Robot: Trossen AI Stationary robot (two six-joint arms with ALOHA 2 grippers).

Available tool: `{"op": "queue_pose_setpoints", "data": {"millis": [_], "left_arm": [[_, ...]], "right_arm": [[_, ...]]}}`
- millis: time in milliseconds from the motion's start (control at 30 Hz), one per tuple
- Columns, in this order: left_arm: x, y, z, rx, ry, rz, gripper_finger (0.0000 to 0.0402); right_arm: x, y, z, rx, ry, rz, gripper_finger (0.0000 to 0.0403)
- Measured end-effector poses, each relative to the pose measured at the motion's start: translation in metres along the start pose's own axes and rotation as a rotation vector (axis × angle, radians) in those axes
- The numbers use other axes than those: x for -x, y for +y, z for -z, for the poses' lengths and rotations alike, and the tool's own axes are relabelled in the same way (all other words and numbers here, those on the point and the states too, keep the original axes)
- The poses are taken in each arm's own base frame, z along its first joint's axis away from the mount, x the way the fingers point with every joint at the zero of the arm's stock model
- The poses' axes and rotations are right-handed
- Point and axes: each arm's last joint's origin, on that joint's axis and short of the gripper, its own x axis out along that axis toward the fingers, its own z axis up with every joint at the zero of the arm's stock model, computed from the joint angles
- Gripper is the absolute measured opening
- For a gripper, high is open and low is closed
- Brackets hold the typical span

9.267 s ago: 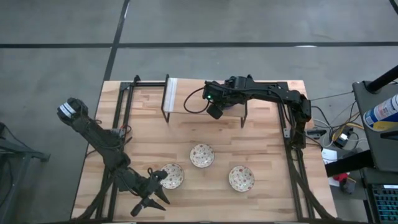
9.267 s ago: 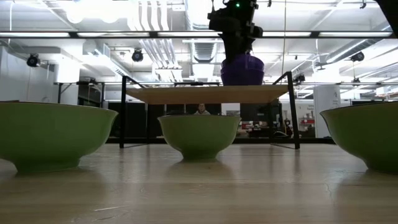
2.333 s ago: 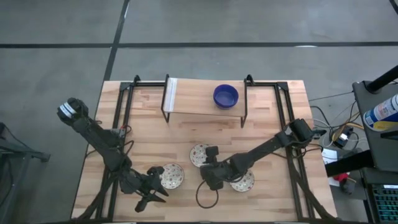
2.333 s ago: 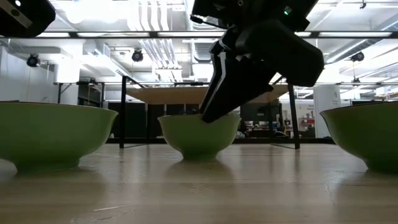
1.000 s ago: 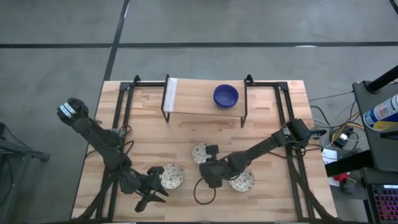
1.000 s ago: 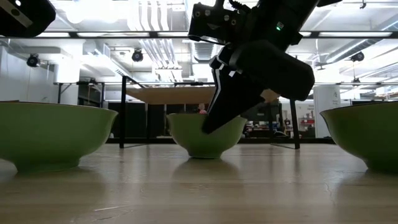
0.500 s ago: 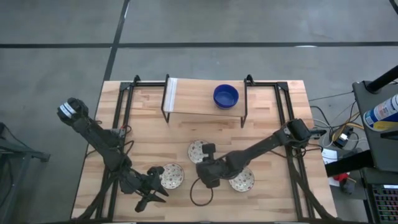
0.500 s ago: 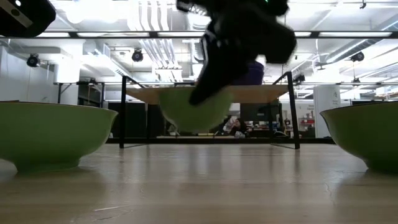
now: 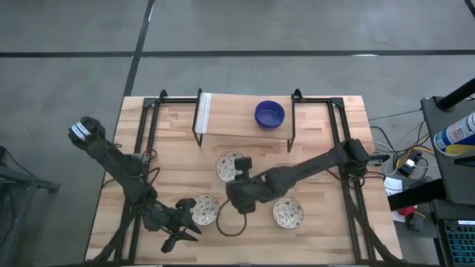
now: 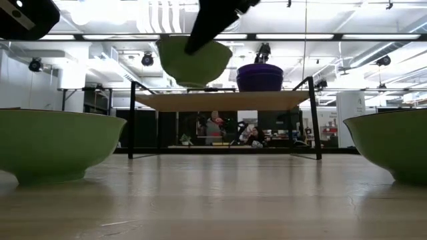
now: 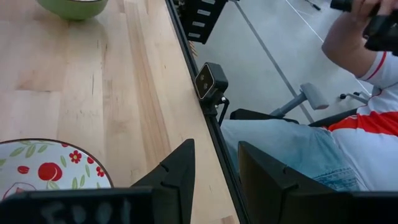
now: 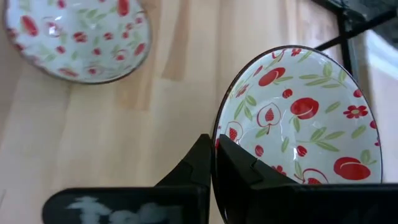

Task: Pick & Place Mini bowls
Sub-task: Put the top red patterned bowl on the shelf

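My right gripper (image 9: 237,172) is shut on a white bowl with a red-and-green pattern inside and a green outside (image 9: 229,165), held in the air above the table's middle; the bowl also shows in the low view (image 10: 194,61). A blue bowl (image 9: 269,114) stands on its base on the wooden shelf (image 9: 237,122) at the back. Two more patterned bowls (image 9: 204,210) (image 9: 288,213) rest on the table near the front. My left gripper (image 9: 180,231) is open and empty at the near left, beside the left bowl (image 11: 43,174). My right gripper pinches the bowl's rim (image 12: 217,134), one finger inside the bowl and one outside (image 12: 199,162). The bowl is lifted clear of the table, its open side up and slightly tilted in the low view.
The shelf stands on thin black legs (image 9: 290,137) at the back. Black frame rails (image 9: 344,159) run along both table sides. A person (image 11: 323,124) sits just off the table's edge. A small camera (image 11: 210,79) is fixed at that edge.
My right gripper has gone up and toward the table's far left, toward the shelf, with the patterned bowl. The bowl, on the table a second ago, now hangs clear, about level with the shelf top.
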Motion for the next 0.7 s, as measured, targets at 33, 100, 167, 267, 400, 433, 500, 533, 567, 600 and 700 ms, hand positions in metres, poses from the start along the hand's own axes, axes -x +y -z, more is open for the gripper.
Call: {"op": "queue_pose_setpoints", "data": {"millis": [33,100,167,267,400,433,500,533,567,600,700], "left_arm": [[0.000,0.000,0.000,0.000,0.000,0.000,0.0115],[0.000,0.000,0.000,0.000,0.000,0.000,0.0115],[0.000,0.000,0.000,0.000,0.000,0.000,0.0115],[0.000,0.000,0.000,0.000,0.000,0.000,0.0115],[0.000,0.000,0.000,0.000,0.000,0.000,0.0115],[0.000,0.000,0.000,0.000,0.000,0.000,0.0115],[0.000,0.000,0.000,0.000,0.000,0.000,0.0115],[0.000,0.000,0.000,0.000,0.000,0.000,0.0115],[0.000,0.000,0.000,0.000,0.000,0.000,0.0115],[0.000,0.000,0.000,0.000,0.000,0.000,0.0115],[0.000,0.000,0.000,0.001,0.000,0.000,0.0115]], "right_arm": [[0.001,-0.005,-0.002,-0.003,0.000,0.005,0.0013],[0.003,-0.016,-0.007,-0.006,-0.006,0.015,0.0013],[0.005,-0.027,-0.013,-0.014,-0.021,0.026,0.0013],[0.008,-0.045,-0.020,-0.035,-0.029,0.043,0.0013],[0.010,-0.070,-0.025,-0.078,-0.027,0.071,0.0013],[0.010,-0.076,-0.026,-0.088,-0.032,0.078,0.0013],[0.008,-0.088,-0.027,-0.108,-0.034,0.090,0.0013],[0.007,-0.094,-0.026,-0.117,-0.029,0.094,0.0013],[0.006,-0.099,-0.026,-0.127,-0.027,0.097,0.0013],[0.005,-0.104,-0.026,-0.137,-0.026,0.099,0.0013],[0.001,-0.119,-0.024,-0.159,-0.021,0.101,0.0013]]}}
